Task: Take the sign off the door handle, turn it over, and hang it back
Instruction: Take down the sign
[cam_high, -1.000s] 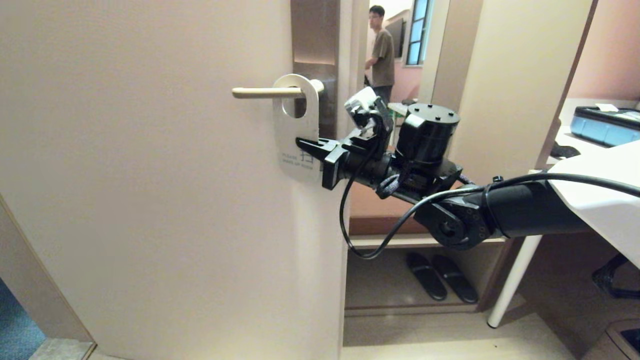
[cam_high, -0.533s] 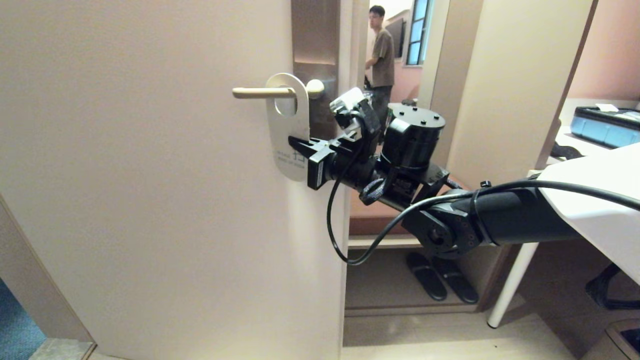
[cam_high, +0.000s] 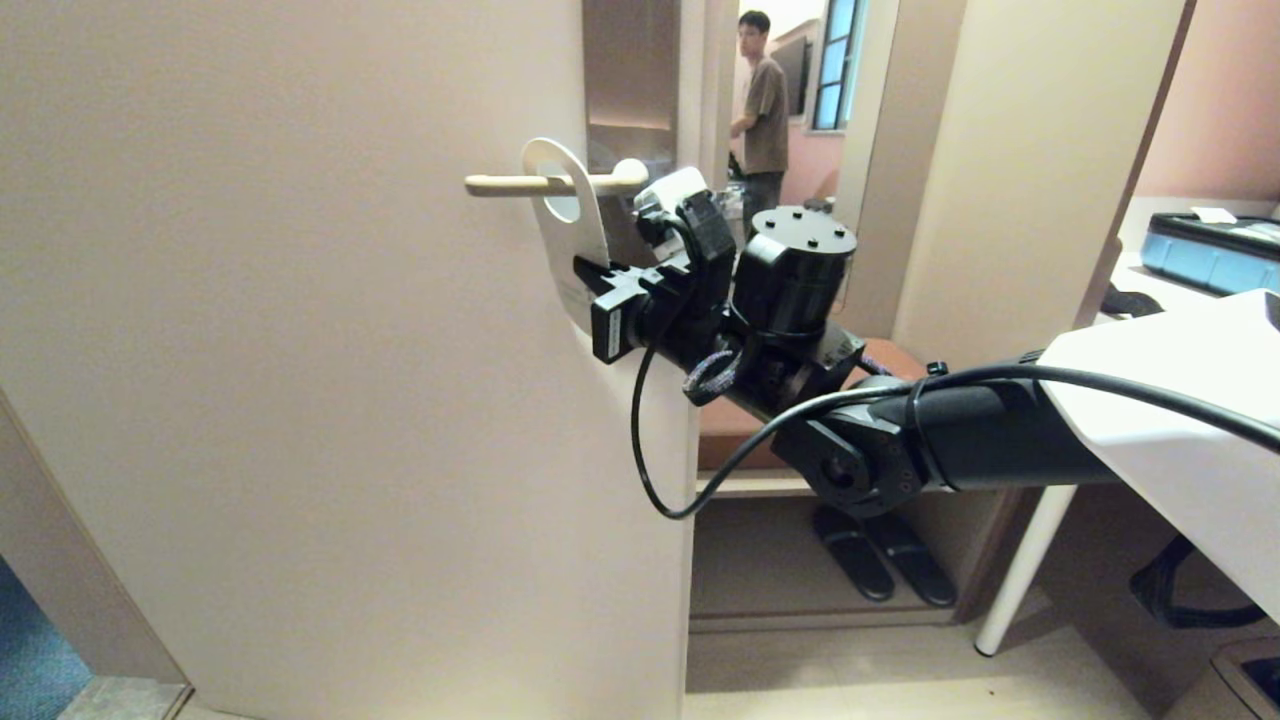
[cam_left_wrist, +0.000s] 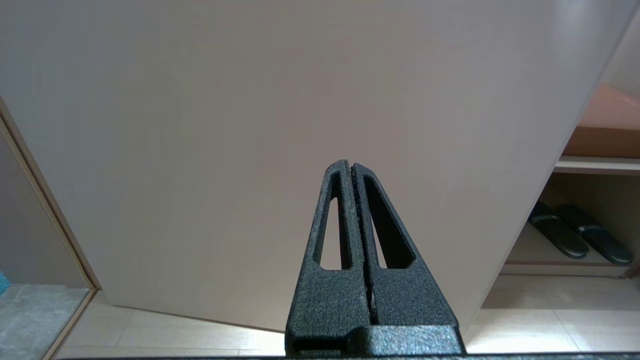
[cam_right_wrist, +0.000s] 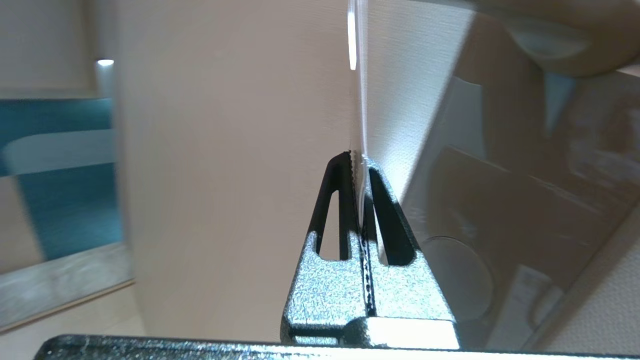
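Sign (cam_high: 568, 235) rises from your right gripper (cam_high: 588, 272) — clenched on its lower half — hole still around the door handle (cam_high: 540, 184), whose free end lies away from the arm.

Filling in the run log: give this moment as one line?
right claw: shut on white card sign | sign: hole on pale brass lever door handle, tilted | left claw: shut, idle

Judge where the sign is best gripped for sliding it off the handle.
Grip its lower flat part, edge-on from the door's open side, as the right gripper does: the sign is thin, its hole rings the handle, and the bottom hangs free. Pull toward the lever's free end.
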